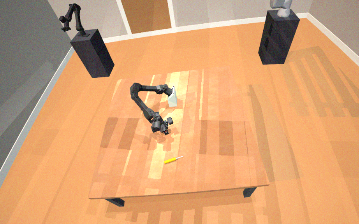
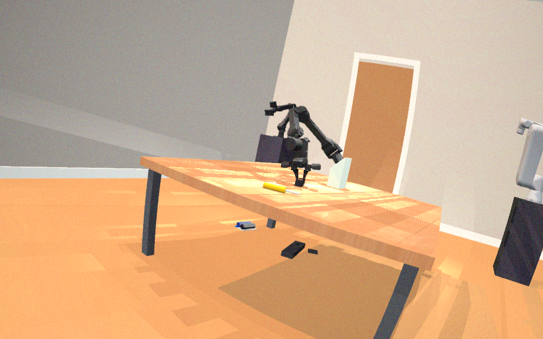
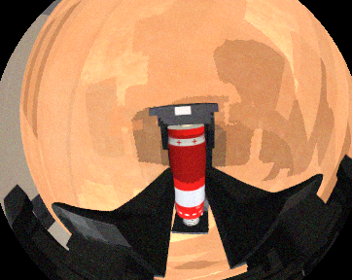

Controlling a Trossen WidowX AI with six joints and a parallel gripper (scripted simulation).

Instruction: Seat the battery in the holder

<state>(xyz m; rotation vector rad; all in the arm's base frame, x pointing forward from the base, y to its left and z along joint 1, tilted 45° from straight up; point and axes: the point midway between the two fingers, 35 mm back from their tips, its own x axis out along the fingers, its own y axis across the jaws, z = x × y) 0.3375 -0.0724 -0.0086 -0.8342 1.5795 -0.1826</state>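
Over the middle of the wooden table, the gripper is clamped on the red-and-white battery, which lies lengthwise in the dark holder, with a yellow-handled screwdriver well apart.

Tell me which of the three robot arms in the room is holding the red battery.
The black arm mounted on the table; its hand grips the battery. The other black arm and the white arm stand on floor pedestals.
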